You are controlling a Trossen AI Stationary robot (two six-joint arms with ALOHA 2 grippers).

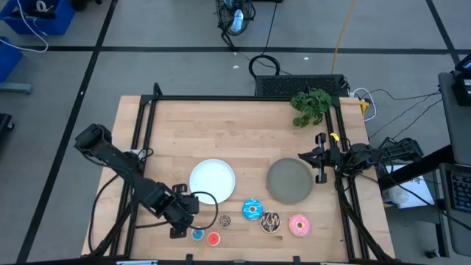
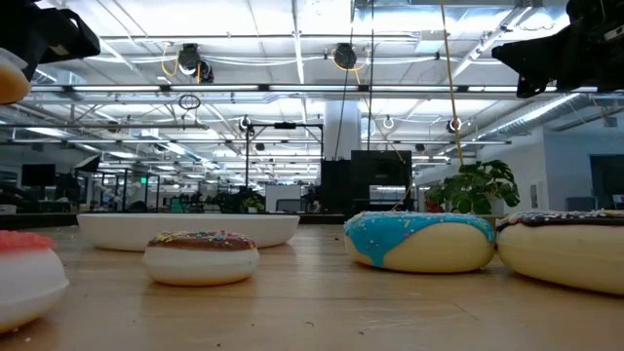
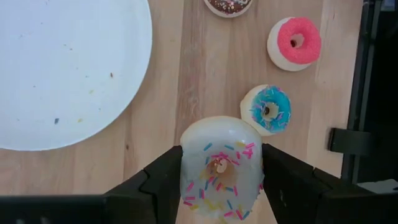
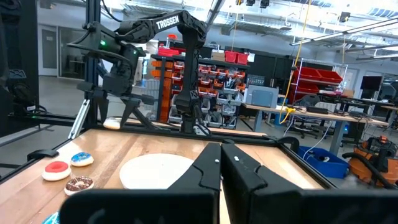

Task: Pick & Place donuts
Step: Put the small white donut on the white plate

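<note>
Small white-iced toy ring donut with pink and yellow sprinkles [image 3: 219,169] is clamped between the two dark fingers of the left gripper [image 3: 221,177], held above the wooden table [image 1: 221,132] near its front edge, just beside the round white plate [image 1: 213,179]. Small blue-iced donut [image 3: 269,109] and small red-iced donut [image 3: 294,43] lie on the wood close by; small brown, large blue [image 1: 252,210], chocolate sprinkled [image 1: 270,221] and pink [image 1: 299,225] donuts continue the row. Right gripper [image 4: 221,163] waits at the right edge beside the grey plate [image 1: 289,181], fingers pressed together, empty.
</note>
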